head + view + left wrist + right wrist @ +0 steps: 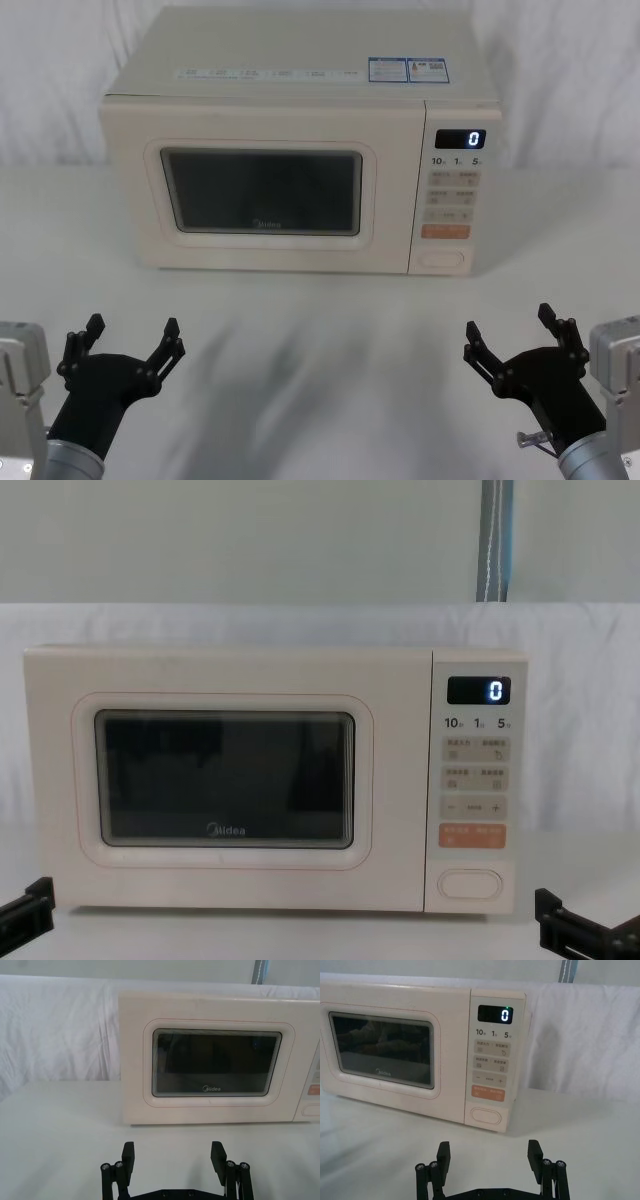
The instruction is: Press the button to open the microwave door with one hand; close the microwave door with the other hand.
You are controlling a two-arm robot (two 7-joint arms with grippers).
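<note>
Nearest me, my left gripper point(130, 340) hovers low over the white table point(320, 350), fingers spread wide and holding nothing. My right gripper point(515, 335) hangs the same way on the other side, wide apart and empty. Between them and the microwave point(300, 150) lies a broad bare strip of table. Farther on, the microwave door point(262, 190) sits shut, flush with the cream front. The button point(443, 259) is at the bottom of the control panel point(455, 190), just under the orange key point(445, 232), well apart from both claws.
</note>
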